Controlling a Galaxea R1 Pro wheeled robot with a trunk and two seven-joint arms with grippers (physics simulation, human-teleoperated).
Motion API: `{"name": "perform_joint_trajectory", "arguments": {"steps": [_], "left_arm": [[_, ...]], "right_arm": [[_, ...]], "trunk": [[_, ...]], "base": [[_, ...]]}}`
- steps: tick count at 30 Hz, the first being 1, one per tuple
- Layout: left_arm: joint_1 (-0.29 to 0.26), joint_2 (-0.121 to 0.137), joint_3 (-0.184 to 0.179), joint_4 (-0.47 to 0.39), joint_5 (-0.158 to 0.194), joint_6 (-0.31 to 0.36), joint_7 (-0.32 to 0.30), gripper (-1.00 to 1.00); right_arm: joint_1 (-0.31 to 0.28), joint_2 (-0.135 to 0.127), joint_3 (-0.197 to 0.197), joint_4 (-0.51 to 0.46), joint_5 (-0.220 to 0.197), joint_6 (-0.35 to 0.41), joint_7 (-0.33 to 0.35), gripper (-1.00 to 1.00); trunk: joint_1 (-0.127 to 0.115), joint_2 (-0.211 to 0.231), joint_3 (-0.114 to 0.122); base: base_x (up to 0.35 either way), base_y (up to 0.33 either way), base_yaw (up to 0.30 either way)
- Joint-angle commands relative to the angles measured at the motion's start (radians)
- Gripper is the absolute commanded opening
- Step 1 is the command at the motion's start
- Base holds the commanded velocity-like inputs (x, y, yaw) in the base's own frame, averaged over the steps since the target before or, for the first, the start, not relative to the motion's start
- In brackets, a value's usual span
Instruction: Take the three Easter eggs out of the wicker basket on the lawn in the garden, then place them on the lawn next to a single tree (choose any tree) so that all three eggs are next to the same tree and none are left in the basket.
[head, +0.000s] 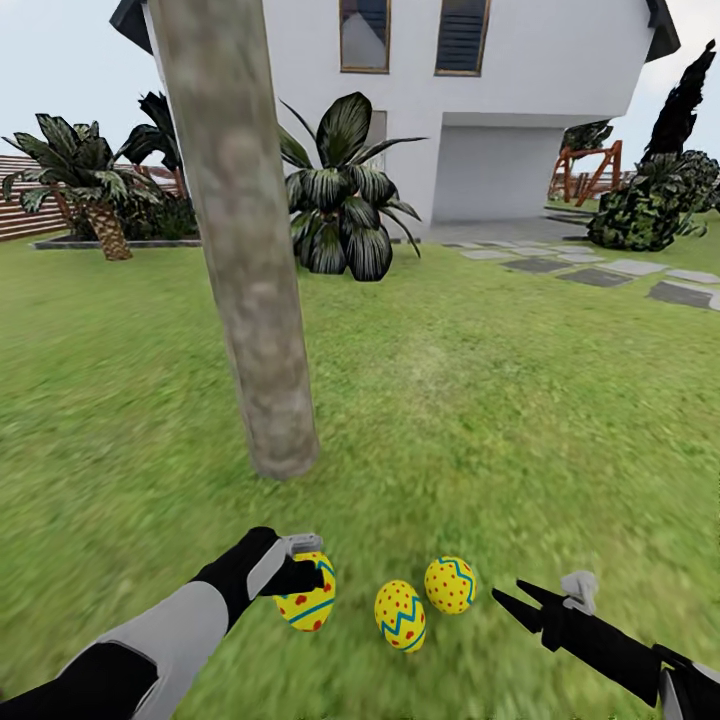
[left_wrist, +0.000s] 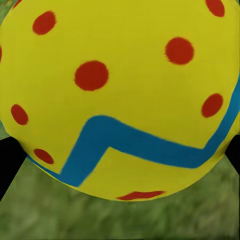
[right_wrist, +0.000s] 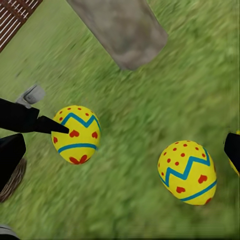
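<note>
Three yellow Easter eggs with blue zigzags and red dots are on the lawn (head: 480, 400) in front of the tree (head: 255, 300). My left gripper (head: 300, 575) is shut on the left egg (head: 308, 600), low over the grass; this egg (left_wrist: 120, 95) sits between the black fingers (left_wrist: 7, 162). The middle egg (head: 400, 615) and the right egg (head: 450, 584) lie free on the grass. My right gripper (head: 512, 597) is open and empty just right of them. In the right wrist view the held egg (right_wrist: 76, 134), a free egg (right_wrist: 187, 172) and the trunk base (right_wrist: 120, 30) show.
A brown woven edge (right_wrist: 12, 181) beside the left arm may be the wicker basket; I cannot tell. Behind the tree stand a white house (head: 520, 100), a broad-leaved shrub (head: 345, 200), a short palm (head: 85, 190) and a grey stepping-stone path (head: 600, 272).
</note>
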Motion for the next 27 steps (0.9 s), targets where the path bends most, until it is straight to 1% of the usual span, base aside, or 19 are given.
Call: {"name": "perform_joint_trajectory", "arguments": {"steps": [1,3,8,15,23,27], "left_arm": [[0.0,0.0,-0.006,-0.002,0.01,0.004,-0.003,-1.0],[0.0,-0.001,-0.006,-0.002,0.01,0.004,-0.015,-1.0],[0.0,-0.002,-0.006,-0.002,0.009,0.004,-0.021,-1.0],[0.0,-0.002,-0.006,-0.002,0.009,0.009,-0.023,-1.0],[0.0,-0.002,-0.006,-0.002,0.009,0.01,-0.023,-1.0],[0.0,-0.002,-0.006,-0.002,0.008,0.01,-0.022,-1.0]], "right_arm": [[-0.001,0.0,-0.003,-0.001,0.003,0.008,0.006,1.0],[-0.001,-0.001,-0.004,-0.001,0.003,0.008,0.007,1.0],[-0.001,-0.001,-0.005,-0.002,0.002,0.008,0.01,1.0],[-0.001,-0.002,-0.004,-0.002,0.002,0.008,0.01,1.0],[-0.001,0.0,-0.004,-0.001,0.002,0.008,0.009,1.0],[-0.001,-0.004,-0.004,-0.001,0.002,0.009,0.009,1.0]], "trunk": [[0.0,-0.001,-0.005],[0.001,-0.001,-0.013],[0.003,-0.002,-0.032],[0.006,-0.004,-0.056],[0.01,-0.006,-0.086],[0.012,-0.007,-0.102]], "base": [[0.0,0.0,0.0],[0.0,0.0,0.0],[0.0,0.0,0.0],[0.0,0.0,-0.112],[0.0,0.0,-0.012],[0.0,0.0,0.0]]}}
